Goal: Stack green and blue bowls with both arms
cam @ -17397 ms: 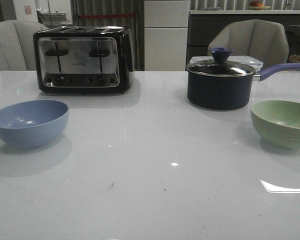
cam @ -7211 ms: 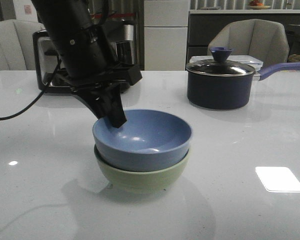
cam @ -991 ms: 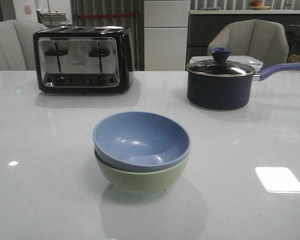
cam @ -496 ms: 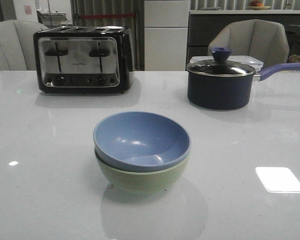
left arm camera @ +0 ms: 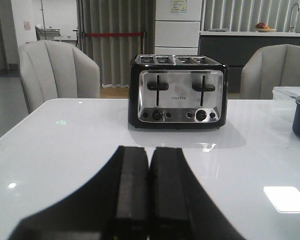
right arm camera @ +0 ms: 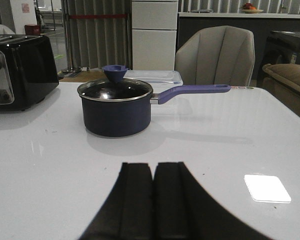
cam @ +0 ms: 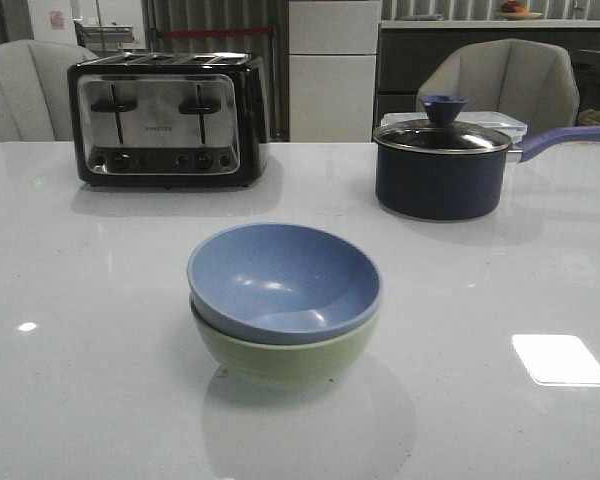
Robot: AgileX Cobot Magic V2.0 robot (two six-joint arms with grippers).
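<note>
The dusty blue bowl (cam: 283, 278) sits nested inside the pale green bowl (cam: 280, 358) in the middle of the white table (cam: 90, 400), tilted toward the front. No arm shows in the front view. My left gripper (left arm camera: 148, 150) is shut and empty, low over the table, facing the toaster. My right gripper (right arm camera: 153, 165) is shut and empty, low over the table, facing the saucepan. Neither wrist view shows the bowls.
A black and chrome toaster (cam: 166, 118) stands at the back left, also in the left wrist view (left arm camera: 178, 91). A dark navy lidded saucepan (cam: 440, 165) with a purple handle stands at the back right, also in the right wrist view (right arm camera: 116, 106). Chairs stand behind the table.
Since 7.2 s ago the left arm has let go of the blue bowl and left the front view. Over the last second almost nothing has moved.
</note>
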